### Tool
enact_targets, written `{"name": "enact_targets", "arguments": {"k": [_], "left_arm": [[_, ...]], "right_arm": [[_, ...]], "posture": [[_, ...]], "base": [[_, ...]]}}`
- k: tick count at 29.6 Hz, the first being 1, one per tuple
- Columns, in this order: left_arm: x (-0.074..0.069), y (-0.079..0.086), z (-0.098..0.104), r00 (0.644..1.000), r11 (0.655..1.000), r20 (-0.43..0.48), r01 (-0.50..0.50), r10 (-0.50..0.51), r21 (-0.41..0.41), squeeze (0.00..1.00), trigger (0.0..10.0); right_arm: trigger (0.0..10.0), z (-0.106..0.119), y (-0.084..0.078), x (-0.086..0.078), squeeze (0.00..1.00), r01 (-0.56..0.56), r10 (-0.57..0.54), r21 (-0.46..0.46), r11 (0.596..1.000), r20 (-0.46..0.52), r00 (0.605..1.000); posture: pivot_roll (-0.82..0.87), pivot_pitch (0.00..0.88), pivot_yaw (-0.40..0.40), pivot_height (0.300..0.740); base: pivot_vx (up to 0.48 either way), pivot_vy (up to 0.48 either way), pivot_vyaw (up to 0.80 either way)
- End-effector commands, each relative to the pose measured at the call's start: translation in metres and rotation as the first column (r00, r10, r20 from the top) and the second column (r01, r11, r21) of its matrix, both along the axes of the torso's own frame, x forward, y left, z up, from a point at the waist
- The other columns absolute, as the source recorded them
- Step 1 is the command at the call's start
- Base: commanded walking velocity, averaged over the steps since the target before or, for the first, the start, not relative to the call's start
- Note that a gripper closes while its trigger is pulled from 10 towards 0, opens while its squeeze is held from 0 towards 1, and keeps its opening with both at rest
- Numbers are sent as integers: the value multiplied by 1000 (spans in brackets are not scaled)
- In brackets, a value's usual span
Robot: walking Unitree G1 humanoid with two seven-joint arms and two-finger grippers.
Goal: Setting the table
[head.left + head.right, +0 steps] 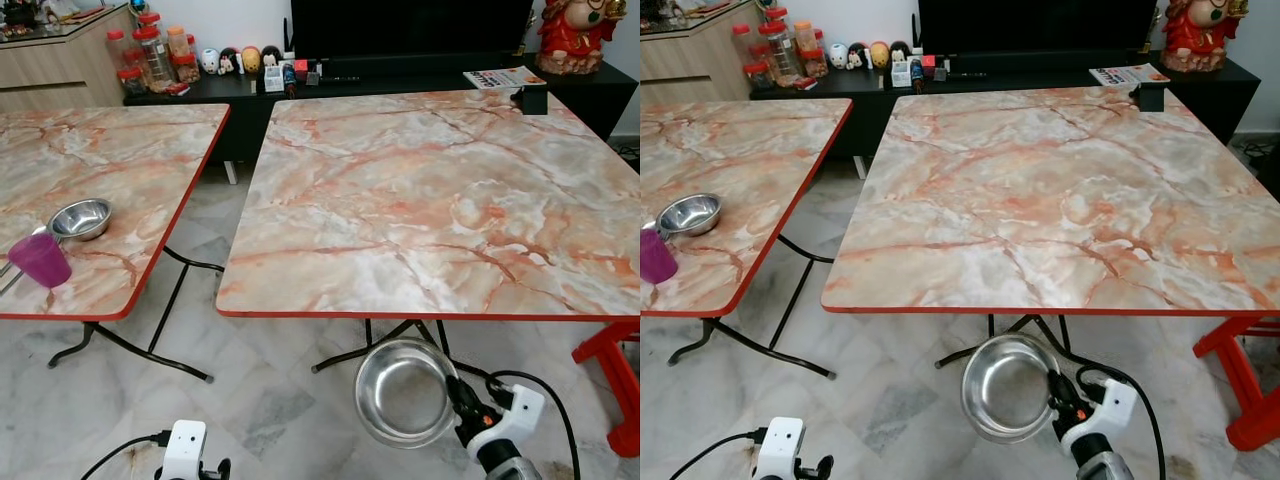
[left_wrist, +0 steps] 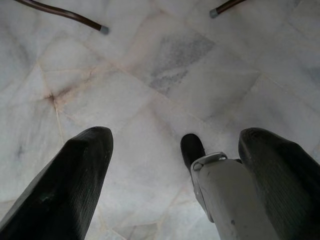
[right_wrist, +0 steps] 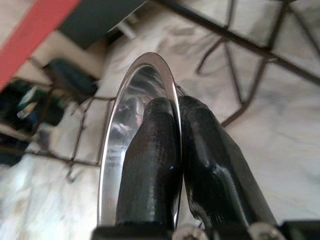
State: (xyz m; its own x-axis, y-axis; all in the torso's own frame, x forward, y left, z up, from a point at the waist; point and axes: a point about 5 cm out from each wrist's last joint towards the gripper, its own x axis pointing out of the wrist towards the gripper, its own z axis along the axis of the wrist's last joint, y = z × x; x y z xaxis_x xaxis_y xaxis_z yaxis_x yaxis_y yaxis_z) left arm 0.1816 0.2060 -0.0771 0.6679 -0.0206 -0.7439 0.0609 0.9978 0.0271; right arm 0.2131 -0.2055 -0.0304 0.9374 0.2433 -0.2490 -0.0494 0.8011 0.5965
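My right gripper is shut on the rim of a steel bowl, held low in front of the near edge of the big marble-pattern table. In the right wrist view both black fingers pinch the bowl's rim. A second steel bowl and a purple cup stand on the left table near its front corner. My left gripper hangs low over the floor, fingers spread open and holding nothing.
A black TV cabinet with jars, figurines and a booklet runs along the back wall. A small black box sits at the big table's far right corner. A red stool stands at right. Folding table legs cross the marble floor.
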Motion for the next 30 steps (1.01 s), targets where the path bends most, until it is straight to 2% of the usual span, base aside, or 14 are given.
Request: {"name": "enact_targets", "arguments": {"k": [1, 10, 17, 19, 30], "left_arm": [[-2, 6, 0, 1000, 1000, -11, 0, 1, 15, 0, 10000], [-4, 8, -1, 1000, 1000, -11, -8, 8, 15, 0, 10000], [-6, 8, -1, 1000, 1000, -16, -5, 6, 14, 0, 10000], [-5, 8, -1, 1000, 1000, -15, -5, 5, 14, 0, 10000], [-3, 8, 0, 1000, 1000, -10, -1, 1, 16, 0, 10000]], "right_arm": [[10000, 5, 8, 4, 0, -70, 69, 19, 997, 32, 997], [10000, 12, 19, 5, 0, -181, 178, 53, 982, 63, 982], [10000, 18, 29, 2, 0, -282, 274, 85, 956, 96, 957], [10000, 24, 36, 3, 0, -334, 321, 99, 938, 126, 939], [10000, 43, 45, 12, 0, -405, 380, 99, 909, 200, 903]], "posture": [[-93, 0, 61, 740], [-89, 0, 58, 740], [-87, 0, 55, 740], [-86, 0, 54, 740], [-83, 0, 55, 740]], "base": [[0, 0, 0], [0, 0, 0], [0, 0, 0], [0, 0, 0], [0, 0, 0]]}}
